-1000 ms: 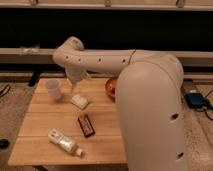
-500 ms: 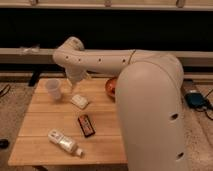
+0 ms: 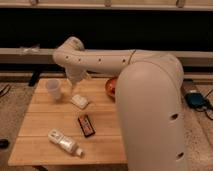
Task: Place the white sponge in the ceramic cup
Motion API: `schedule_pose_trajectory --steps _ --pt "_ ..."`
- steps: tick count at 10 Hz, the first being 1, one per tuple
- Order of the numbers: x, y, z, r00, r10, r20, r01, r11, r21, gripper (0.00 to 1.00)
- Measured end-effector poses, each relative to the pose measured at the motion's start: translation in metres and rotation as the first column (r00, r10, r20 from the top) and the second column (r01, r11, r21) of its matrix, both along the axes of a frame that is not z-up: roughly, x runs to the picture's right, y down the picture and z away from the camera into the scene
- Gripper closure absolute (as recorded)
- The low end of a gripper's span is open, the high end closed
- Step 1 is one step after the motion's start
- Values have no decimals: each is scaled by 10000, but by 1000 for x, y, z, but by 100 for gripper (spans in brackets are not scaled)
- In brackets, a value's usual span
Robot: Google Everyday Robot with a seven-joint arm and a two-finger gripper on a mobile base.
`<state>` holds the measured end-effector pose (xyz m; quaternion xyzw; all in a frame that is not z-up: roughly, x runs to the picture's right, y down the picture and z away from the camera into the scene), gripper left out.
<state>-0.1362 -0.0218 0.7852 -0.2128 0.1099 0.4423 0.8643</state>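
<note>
The robot's bulky pale arm (image 3: 150, 115) fills the near right side, its upper link reaching back and left over the wooden tabletop (image 3: 45, 120). Nearest on the tabletop, toward 7 o'clock, a long white bottle-like object (image 3: 64, 142) lies on its side. Just beyond it, at about 1 o'clock from the bottle and apart from it, lies 1 black rectangular bar (image 3: 86, 125). Further back, near the middle of the tabletop, the white sponge (image 3: 80, 102) lies flat, at 12 o'clock from the bar. The gripper (image 3: 79, 83) points down right over the sponge's far edge and seems to hang well above it rather than touch it; whether it is released or clenched cannot be told. The ceramic cup (image 3: 53, 89) stands upright at 10 o'clock from the sponge, near it but apart, with the sponge outside it. At 2 o'clock from the sponge, at the tabletop's far right edge, an orange-red bowl (image 3: 110, 86) shows partly behind the arm. A blue object (image 3: 197, 100) lies on the floor at far right.
</note>
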Motion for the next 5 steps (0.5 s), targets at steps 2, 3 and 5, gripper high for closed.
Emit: schedule_pose_trajectory --steps 2,3,5 --pt "-10 0 4 9986 -81 523 86 9999 -87 20" --pt "-26 5 7 9931 -240 1149 266 9994 -208 20" --pt "-75 32 21 9480 -754 3093 1015 9924 -692 20"
